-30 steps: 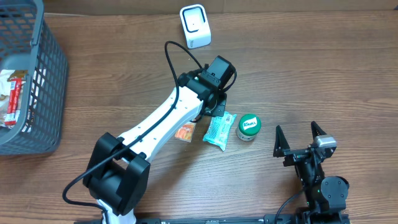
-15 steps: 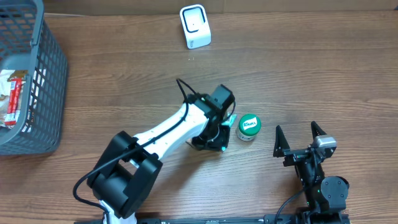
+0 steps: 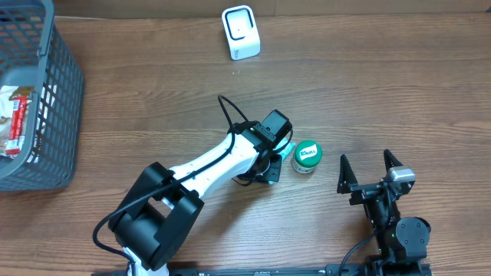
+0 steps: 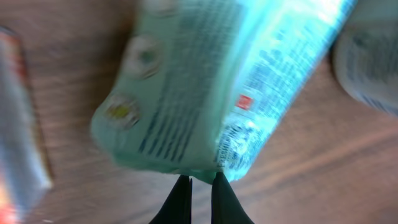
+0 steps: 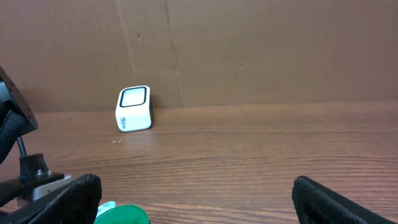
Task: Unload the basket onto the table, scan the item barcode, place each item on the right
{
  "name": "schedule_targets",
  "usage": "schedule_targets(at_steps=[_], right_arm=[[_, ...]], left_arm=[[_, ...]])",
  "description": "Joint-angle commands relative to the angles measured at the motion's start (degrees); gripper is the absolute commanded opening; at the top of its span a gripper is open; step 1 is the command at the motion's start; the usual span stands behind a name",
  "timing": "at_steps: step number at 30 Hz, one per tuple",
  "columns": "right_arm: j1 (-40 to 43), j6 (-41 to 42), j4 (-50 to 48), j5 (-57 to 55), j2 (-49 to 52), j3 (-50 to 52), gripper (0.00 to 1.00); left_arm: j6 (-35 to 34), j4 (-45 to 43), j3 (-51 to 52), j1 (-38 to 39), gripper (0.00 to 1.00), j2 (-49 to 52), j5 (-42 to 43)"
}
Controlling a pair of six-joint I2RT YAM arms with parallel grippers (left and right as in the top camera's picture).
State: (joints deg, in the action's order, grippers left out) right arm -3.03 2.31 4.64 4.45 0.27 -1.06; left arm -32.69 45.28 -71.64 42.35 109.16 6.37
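The left pincer (image 4: 200,180) has its two black fingers drawn together on the very bottom edge of the mint-green plastic snack packet (image 4: 205,81). From the left wrist view it looks like only a sliver of the crimped end is caught. The packet sits near the middle of the wooden table (image 3: 153,92), tucked under the left arm's wrist, and I can't tell whether it is off the surface yet.

That thin hold is my main worry. A limp packet held by one end can slide out as it comes up. It can also sag and twist, so the printed side turns away from the small white box-shaped scanner (image 3: 241,32). The scanner stands well apart at the far edge, so any carry gives a weak pinch plenty of chance to fail. I can see fine print on the wrapper, but the picture is too blurred to find the barcode, so it may need turning.

The round tub with the green lid (image 3: 307,156) is just beside the packet, and a careless lift or swing could knock it. A silvery wrapper with red on it (image 4: 22,124) lies close on the other side and could get dragged along.

The right pincer (image 3: 365,157) rests with its fingers spread wide, holding nothing.
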Motion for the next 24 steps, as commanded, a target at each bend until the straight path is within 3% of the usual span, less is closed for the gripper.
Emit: schedule_targets(at_steps=[1,19,24], right_arm=[[0.04,-0.35,-0.20,-0.48,-0.11,0.61,1.00],[0.04,-0.35,-0.20,-0.48,-0.11,0.61,1.00],[0.04,-0.35,-0.20,-0.48,-0.11,0.61,1.00]], left_arm=[[-0.31,-1.14,0.35,-0.52,0.04,0.26,-10.40],[-0.28,-17.46,0.09,-3.45,0.04,0.22,-19.26],[-0.11,-13.46,-8.15,-3.48,0.04,0.22,-13.90]])
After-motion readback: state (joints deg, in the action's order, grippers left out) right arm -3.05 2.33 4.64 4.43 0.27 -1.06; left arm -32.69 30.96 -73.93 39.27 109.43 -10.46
